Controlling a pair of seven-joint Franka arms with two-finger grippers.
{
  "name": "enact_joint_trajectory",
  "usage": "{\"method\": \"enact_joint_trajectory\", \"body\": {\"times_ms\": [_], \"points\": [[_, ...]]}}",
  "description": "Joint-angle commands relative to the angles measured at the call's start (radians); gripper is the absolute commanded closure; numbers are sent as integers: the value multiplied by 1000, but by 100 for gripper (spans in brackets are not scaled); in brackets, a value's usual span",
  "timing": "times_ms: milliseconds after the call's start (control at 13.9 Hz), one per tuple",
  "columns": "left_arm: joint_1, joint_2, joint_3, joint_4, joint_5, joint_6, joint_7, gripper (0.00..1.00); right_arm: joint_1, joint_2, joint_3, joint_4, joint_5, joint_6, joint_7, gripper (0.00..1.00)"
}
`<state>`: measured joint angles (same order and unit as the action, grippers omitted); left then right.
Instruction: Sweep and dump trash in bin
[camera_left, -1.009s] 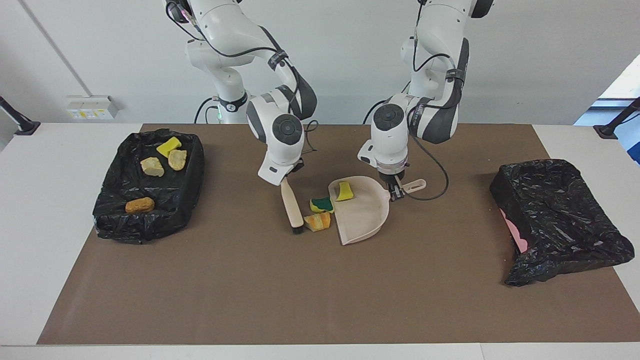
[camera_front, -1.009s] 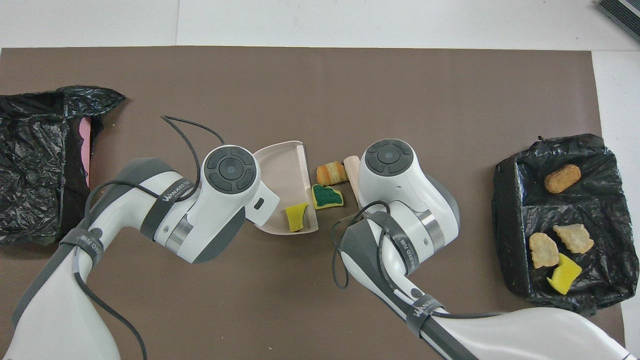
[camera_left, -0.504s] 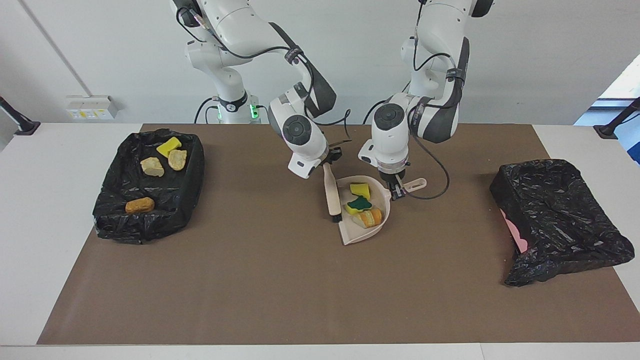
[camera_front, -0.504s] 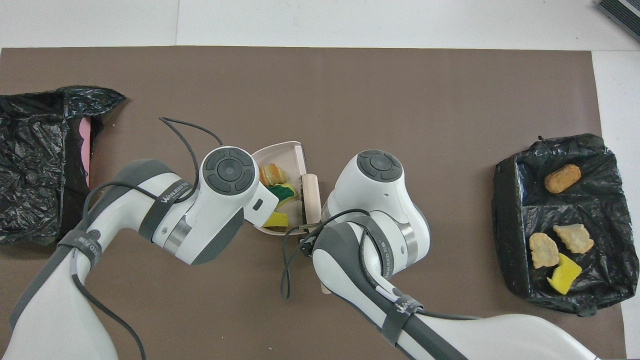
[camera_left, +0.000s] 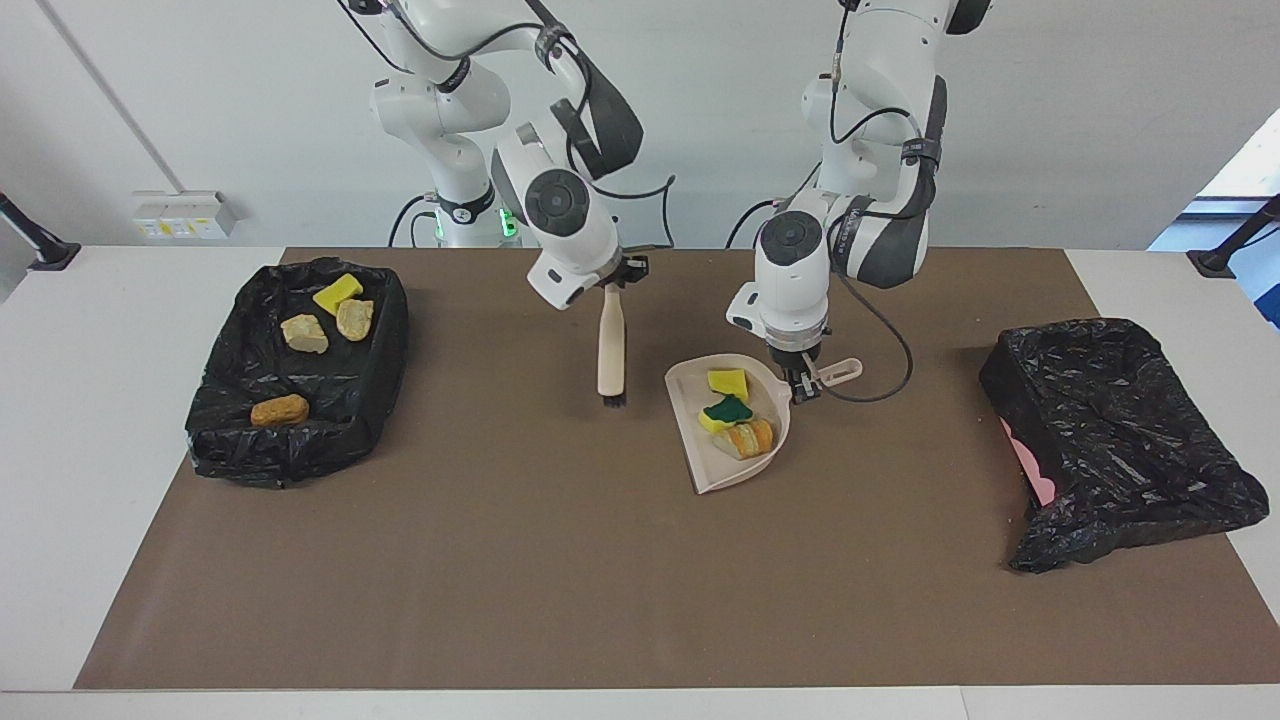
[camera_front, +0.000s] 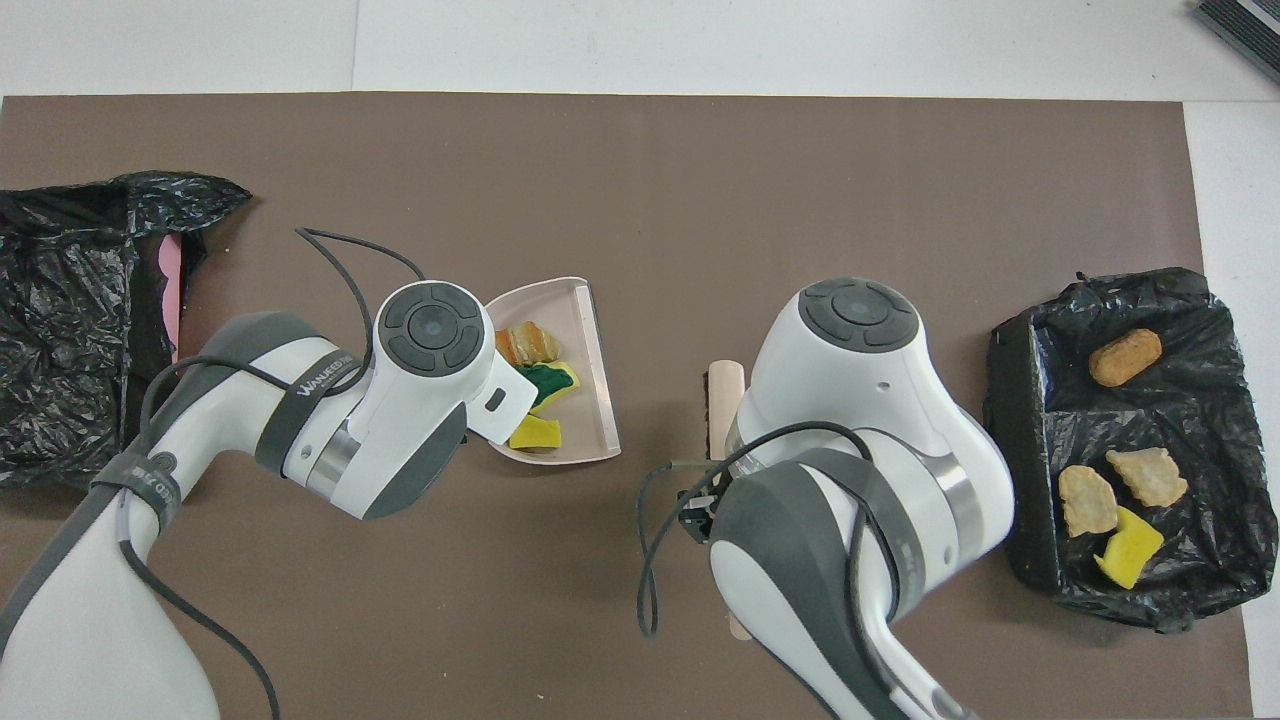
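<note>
The beige dustpan (camera_left: 715, 465) (camera_front: 592, 420) sits mid-table and carries three pieces of trash: a yellow chunk (camera_left: 727, 381) (camera_front: 535, 433), a green-backed chunk (camera_left: 726, 410) (camera_front: 552, 380) and an orange chunk (camera_left: 748, 436) (camera_front: 530, 345). My left gripper (camera_left: 803, 385) is shut on the dustpan's handle (camera_left: 838, 371). I cannot tell whether the pan rests on the mat or hangs just over it. My right gripper (camera_left: 613, 278) is shut on the beige hand brush (camera_left: 611, 345) (camera_front: 722, 395). The brush hangs bristles down over the mat, apart from the pan, toward the right arm's end.
A bin lined with a black bag (camera_left: 1120, 440) (camera_front: 80, 320), with a pink wall showing, stands at the left arm's end. At the right arm's end, a second black-lined tray (camera_left: 340, 400) (camera_front: 1010, 400) holds several sponge chunks. A brown mat (camera_left: 560, 580) covers the table.
The brush swept the green and orange chunks into the dustpan, then rose and drew away toward the right arm's end. The dustpan shifted slightly toward the left arm's end.
</note>
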<state>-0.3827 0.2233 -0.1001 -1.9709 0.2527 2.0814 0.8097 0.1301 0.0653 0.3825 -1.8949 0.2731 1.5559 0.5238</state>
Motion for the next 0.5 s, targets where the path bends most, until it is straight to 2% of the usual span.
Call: {"method": "enact_joint_trajectory", "body": {"times_ms": [0, 144, 288, 432], "points": [[126, -41, -6, -20, -10, 12, 35, 100, 109, -203, 15, -194, -26, 30, 108, 100], [165, -80, -3, -16, -35, 3, 78, 100, 154, -270, 16, -289, 10, 119, 101, 100], [230, -107, 0, 3, -36, -14, 181, 100, 212, -260, 18, -328, 80, 180, 108, 100], [319, -154, 2, 15, -61, -47, 311, 100, 258, -251, 18, -410, 83, 307, 120, 100]]}}
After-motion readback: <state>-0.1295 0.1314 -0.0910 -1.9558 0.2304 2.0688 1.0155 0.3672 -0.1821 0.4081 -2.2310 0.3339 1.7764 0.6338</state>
